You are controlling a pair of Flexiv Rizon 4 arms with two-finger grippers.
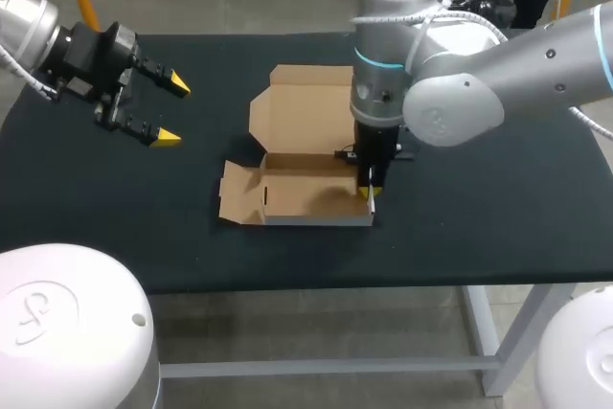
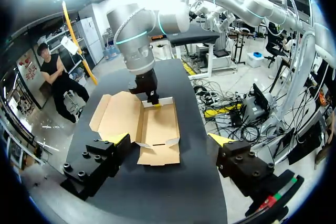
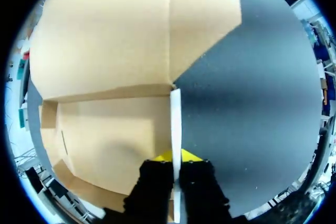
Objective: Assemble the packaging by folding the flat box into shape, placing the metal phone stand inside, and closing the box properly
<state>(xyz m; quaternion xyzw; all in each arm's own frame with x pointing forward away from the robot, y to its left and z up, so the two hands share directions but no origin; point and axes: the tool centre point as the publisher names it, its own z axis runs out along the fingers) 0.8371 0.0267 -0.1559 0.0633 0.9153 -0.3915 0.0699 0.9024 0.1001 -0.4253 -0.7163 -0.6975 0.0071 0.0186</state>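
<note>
While looking over the black table (image 1: 498,227), finding the cardboard box (image 1: 306,196) sitting half-formed at its middle, lid panel (image 1: 302,107) lying flat behind. Judging it light and thin: staying stiff across panels, giving at creases, crushing easily, so calling for holds on wall edges. Crowding its right end with the right arm (image 1: 450,93); pinching the right side wall (image 3: 175,124) from both sides with the right claw (image 3: 176,157). Holding the left claw (image 1: 172,110) spread open and empty, well apart at the table's left. Seeing no metal stand anywhere.
</note>
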